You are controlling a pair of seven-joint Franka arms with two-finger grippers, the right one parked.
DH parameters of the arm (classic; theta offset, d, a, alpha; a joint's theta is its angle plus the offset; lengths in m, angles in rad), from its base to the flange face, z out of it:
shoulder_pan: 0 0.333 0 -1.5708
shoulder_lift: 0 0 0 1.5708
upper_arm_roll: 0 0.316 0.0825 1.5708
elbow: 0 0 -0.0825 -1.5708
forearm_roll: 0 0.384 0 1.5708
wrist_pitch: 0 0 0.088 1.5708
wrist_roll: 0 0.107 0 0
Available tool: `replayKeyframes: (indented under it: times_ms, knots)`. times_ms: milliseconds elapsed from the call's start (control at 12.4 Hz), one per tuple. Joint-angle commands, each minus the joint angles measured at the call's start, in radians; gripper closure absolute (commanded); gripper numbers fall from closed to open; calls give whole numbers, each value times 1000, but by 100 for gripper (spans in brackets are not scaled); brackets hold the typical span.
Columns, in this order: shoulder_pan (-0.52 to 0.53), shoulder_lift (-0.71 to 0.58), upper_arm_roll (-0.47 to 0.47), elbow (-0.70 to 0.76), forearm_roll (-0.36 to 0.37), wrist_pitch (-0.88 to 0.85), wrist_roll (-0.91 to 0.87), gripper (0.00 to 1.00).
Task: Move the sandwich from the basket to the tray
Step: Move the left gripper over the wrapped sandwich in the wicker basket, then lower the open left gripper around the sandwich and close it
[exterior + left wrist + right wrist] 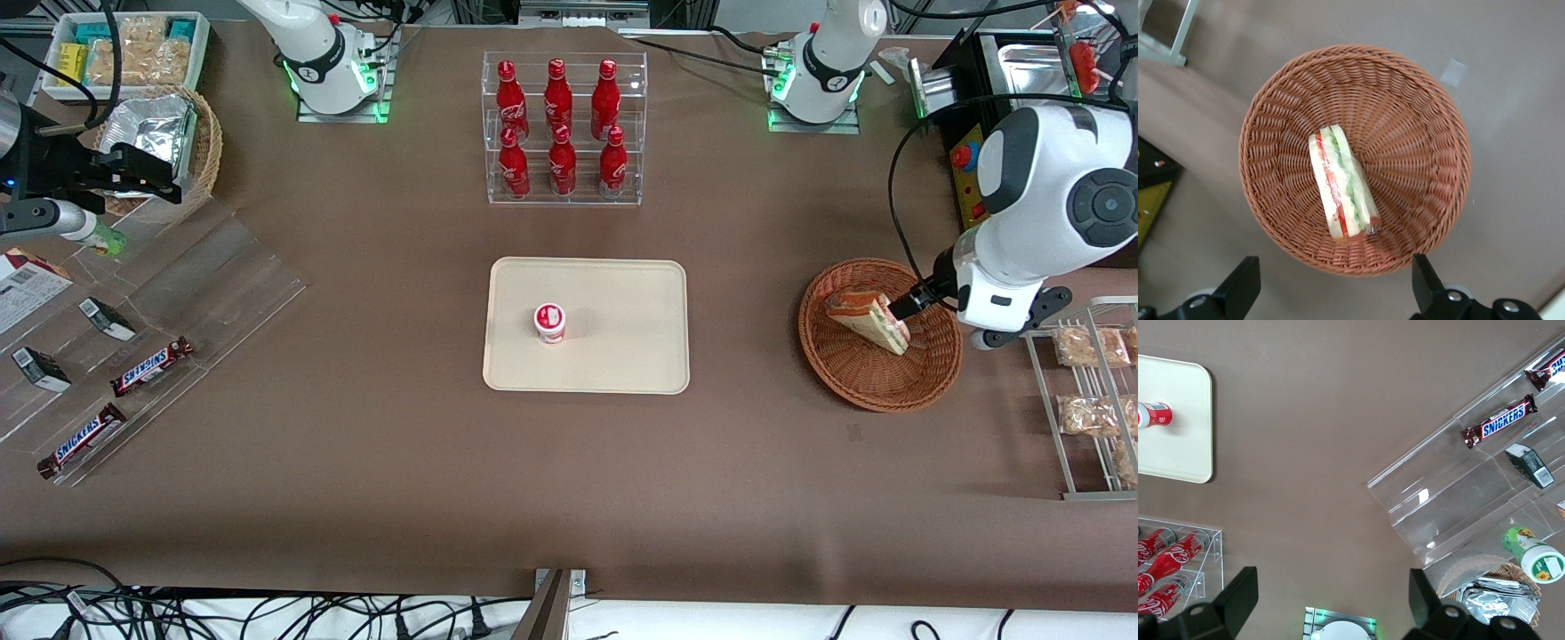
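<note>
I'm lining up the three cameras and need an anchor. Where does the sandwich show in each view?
Front view: the sandwich lies in the basket, toward the working arm's end of the table, with the gripper at its edge.
Left wrist view: the sandwich lies in the middle of the basket; the open fingers hang above the rim.
Right wrist view: not in it.
Shared landmark: the basket's woven rim.
</note>
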Motion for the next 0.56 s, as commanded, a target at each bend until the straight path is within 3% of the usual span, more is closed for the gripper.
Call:
replayKeyframes:
  times_ms: [0, 241, 482]
  knots:
    - [8, -2, 1, -70, 24, 95, -161, 0]
    - [8, 13, -2, -153, 116, 206, -320, 0]
    - [8, 27, -1, -248, 123, 349, -385, 0]
